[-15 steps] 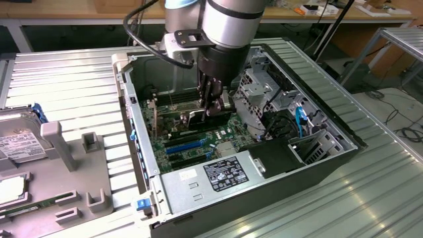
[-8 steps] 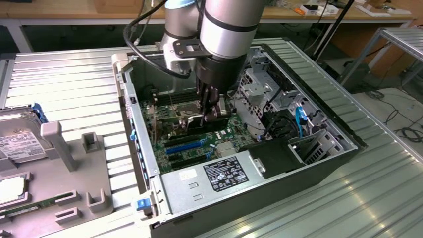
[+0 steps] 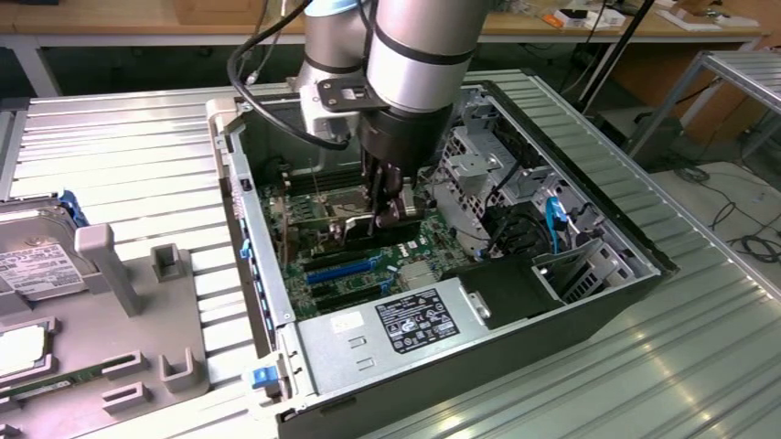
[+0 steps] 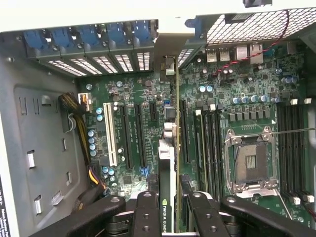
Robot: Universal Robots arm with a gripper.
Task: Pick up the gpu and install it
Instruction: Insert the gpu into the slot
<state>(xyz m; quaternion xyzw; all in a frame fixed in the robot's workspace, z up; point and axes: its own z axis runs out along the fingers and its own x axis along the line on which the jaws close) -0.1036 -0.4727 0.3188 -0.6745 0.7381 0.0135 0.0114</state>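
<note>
Tool grips gpu, seemingly above motherboard.

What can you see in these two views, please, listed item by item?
computer case: one, black, open on the table
table: one, silver, ribbed, under everything
motherboard: one, green, on the case floor
power supply: one, silver, at the case's near end in the exterior view
tray: one, grey, at the exterior view's left
hard drive: one, silver with a white label, on the tray
gpu: one, dark with a silver bracket, edge-on above the motherboard slots
arm: one, silver-grey, reaching down into the case
jaws: one pair, black, closed on the gpu
</note>
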